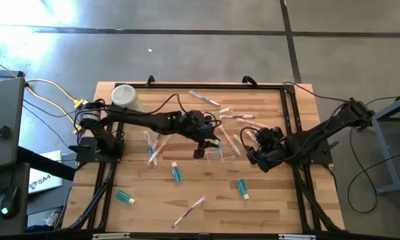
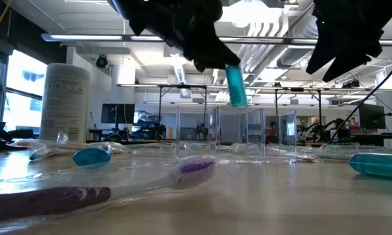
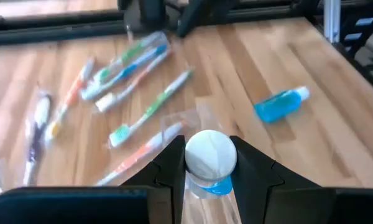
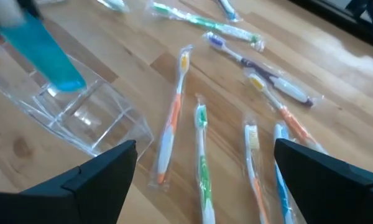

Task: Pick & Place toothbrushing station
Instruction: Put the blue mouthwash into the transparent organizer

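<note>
Now the clear holder (image 1: 221, 151) stands near the middle of the tabletop (image 1: 273, 200), hard to make out against the wood; only its glinting walls (image 2: 248, 134) betray it. The left pincer (image 3: 209, 163) hangs just above it, clamped on a blue tube (image 2: 234, 85) held cap-up over the holder's open top. The right pincer (image 4: 205, 171) hovers beside the holder, fingers spread apart, holding nothing. Three more blue tubes lie on the wood in front of the holder, counted from overhead. Wrapped toothbrushes (image 4: 171, 118) are scattered around the holder, roughly ten; several overlap. A white tub (image 1: 124, 96) stands well behind the holder by the left arm's base.
</note>
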`<action>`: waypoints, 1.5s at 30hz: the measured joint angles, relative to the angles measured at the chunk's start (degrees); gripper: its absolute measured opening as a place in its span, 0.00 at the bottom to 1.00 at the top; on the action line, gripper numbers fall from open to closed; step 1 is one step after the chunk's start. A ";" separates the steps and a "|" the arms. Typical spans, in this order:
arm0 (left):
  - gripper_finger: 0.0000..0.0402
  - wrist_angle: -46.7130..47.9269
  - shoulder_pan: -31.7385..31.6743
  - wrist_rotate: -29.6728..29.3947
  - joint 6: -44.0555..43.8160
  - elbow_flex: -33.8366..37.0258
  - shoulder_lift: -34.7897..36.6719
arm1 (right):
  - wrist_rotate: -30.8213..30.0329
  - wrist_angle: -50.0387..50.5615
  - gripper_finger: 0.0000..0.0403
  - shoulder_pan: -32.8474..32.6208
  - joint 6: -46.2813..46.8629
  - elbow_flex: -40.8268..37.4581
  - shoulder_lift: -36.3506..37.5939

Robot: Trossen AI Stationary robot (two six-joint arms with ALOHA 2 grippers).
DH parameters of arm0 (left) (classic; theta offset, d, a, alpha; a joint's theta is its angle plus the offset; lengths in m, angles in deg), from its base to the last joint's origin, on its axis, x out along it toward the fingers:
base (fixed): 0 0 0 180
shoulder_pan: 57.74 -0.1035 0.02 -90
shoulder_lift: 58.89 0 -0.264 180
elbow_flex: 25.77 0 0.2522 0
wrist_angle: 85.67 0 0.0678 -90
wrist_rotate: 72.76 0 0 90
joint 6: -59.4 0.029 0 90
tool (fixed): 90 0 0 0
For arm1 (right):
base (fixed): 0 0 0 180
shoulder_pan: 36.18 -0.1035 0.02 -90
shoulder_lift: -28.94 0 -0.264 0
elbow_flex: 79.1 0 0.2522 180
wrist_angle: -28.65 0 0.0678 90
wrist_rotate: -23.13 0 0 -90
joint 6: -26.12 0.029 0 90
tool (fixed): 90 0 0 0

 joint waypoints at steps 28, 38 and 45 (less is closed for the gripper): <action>0.22 3.39 0.15 -3.83 2.19 -0.08 -6.08 | -1.98 -0.52 0.92 -1.40 -0.36 0.00 -0.07; 0.22 2.80 0.14 -3.70 2.19 -0.06 -7.91 | -2.27 -0.96 0.92 -1.40 -0.50 -0.04 -0.09; 0.22 -0.40 0.15 -2.43 0.00 0.05 -8.53 | -2.81 -0.94 0.92 -1.40 -0.50 -0.04 -0.09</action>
